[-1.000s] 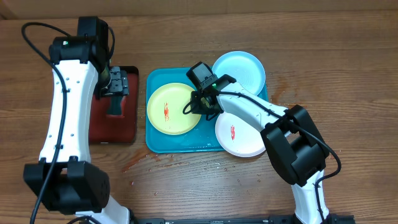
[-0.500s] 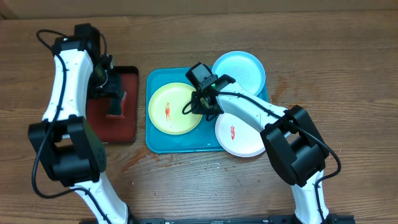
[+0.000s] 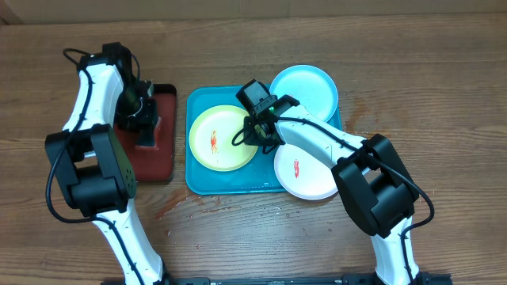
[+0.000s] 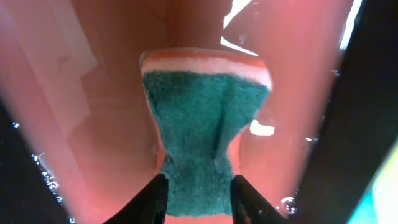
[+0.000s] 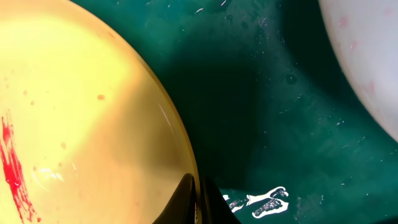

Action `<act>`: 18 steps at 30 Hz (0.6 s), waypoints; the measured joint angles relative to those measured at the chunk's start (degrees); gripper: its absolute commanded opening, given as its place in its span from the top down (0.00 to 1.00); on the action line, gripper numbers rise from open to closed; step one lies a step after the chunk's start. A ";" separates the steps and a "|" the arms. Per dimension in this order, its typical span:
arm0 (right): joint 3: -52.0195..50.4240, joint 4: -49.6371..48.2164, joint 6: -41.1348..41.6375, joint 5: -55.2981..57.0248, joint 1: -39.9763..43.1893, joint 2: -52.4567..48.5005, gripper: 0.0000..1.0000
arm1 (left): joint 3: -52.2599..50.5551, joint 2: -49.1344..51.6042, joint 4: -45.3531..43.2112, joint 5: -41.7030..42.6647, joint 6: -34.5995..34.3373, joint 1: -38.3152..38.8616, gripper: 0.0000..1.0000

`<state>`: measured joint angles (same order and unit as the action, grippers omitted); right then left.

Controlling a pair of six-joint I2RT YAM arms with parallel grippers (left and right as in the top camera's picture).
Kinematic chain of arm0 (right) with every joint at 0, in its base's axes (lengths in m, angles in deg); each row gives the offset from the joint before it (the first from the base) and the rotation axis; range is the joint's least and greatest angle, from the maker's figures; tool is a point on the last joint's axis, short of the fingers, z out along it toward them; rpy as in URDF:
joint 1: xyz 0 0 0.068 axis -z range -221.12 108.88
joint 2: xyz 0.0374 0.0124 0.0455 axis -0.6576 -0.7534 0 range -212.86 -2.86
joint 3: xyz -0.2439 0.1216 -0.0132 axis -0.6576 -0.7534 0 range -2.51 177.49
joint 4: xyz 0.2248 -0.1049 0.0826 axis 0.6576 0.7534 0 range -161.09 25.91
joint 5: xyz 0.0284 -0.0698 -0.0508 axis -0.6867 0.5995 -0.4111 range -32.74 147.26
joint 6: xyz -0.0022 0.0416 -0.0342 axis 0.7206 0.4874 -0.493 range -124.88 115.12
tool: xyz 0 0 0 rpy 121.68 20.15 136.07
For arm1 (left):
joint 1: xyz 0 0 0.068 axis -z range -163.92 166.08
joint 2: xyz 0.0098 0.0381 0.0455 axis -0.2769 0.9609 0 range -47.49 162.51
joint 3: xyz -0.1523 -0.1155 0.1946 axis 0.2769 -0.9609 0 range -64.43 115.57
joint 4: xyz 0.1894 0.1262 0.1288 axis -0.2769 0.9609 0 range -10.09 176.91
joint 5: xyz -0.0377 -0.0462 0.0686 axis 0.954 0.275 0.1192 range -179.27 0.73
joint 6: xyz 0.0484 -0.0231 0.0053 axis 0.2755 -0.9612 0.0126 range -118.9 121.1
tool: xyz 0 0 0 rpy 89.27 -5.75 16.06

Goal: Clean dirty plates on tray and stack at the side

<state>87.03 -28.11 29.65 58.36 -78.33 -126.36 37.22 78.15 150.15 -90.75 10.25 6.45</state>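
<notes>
Cleanup barely begun: L pincer point(image 4: 198, 194) grasps sponge point(image 4: 202, 124) in small red tray point(image 3: 162, 162), R pincer point(image 5: 198, 200) clenched at rim of yellow-green plate point(image 3: 223, 138), which w/ cyan plate point(image 3: 305, 91) & white plate point(image 3: 306, 170) lies on turquoise tray point(image 3: 198, 180), red smears unwiped, none stacked

The hand point(image 5: 196, 190) sits at the bottom edge, its two fingers pinched together on the rim of the yellow plate point(image 5: 81, 124), which spreads away to its left with a red smear point(image 5: 12, 168). To the right lies the wet tray point(image 5: 249, 112); a white plate point(image 5: 367, 56) lies farther up on the right.
</notes>
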 measured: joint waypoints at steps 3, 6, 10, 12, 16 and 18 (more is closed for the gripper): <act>-0.09 -0.20 0.02 0.09 0.00 0.00 0.96 | 0.00 0.17 -0.11 -1.03 -0.74 0.00 0.73; -0.31 -0.63 -0.02 0.28 0.00 0.02 0.96 | 0.00 0.17 -0.90 -1.31 -1.33 0.00 0.73; -0.33 -0.87 -0.02 0.46 0.00 0.02 0.96 | 0.00 0.17 -1.51 -1.31 -1.51 0.00 0.71; -0.35 -0.92 0.02 0.50 0.00 0.02 0.96 | 0.00 0.17 -1.57 -1.25 -1.53 0.00 0.70; -0.35 -0.98 -0.02 0.59 0.00 0.02 0.96 | 0.00 0.17 -2.03 -0.39 -1.66 0.00 0.70; -0.35 -1.01 -0.02 0.61 0.00 0.02 0.96 | 0.00 0.17 -2.23 0.02 -1.68 0.00 0.70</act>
<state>86.68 -29.11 29.62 58.97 -78.33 -126.34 37.22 78.33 147.92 -90.73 8.56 6.45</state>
